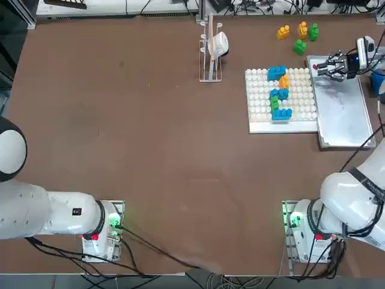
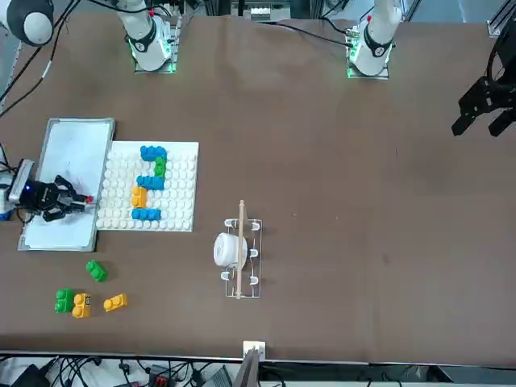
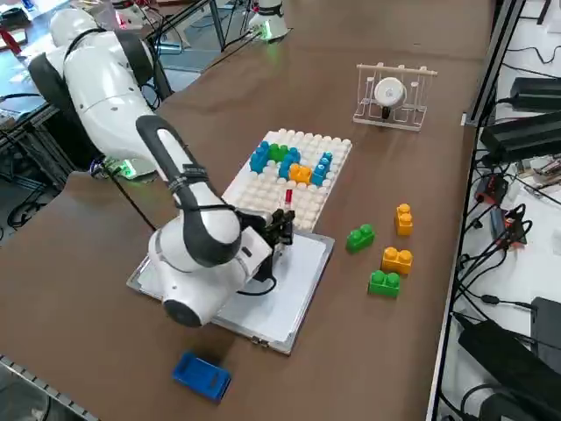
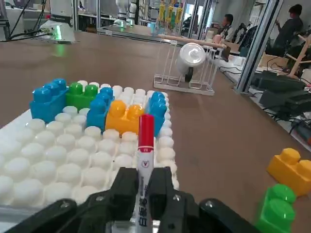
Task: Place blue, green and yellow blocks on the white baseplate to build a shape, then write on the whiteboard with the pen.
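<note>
My right gripper [image 1: 325,67] hovers over the far end of the whiteboard [image 1: 344,114], shut on the pen [image 4: 144,145], whose red cap [image 3: 287,196] points towards the white baseplate [image 1: 258,99]. On the plate, a stepped column of blue, yellow and green blocks [image 1: 280,93] is pressed onto the studs. Beyond the plate lie loose blocks: two yellow blocks [image 1: 283,32] [image 1: 302,28] and two green ones [image 1: 313,31] [image 1: 299,46]. In the wrist view the fingers [image 4: 124,187] clamp the pen's white barrel, with the built blocks [image 4: 99,104] behind it.
A clear wire rack holding a white cup [image 1: 212,48] stands left of the baseplate. A plain blue pad [image 3: 202,375] lies beside the whiteboard's far half by the table's right edge. People [image 4: 290,22] are in the room beyond the table.
</note>
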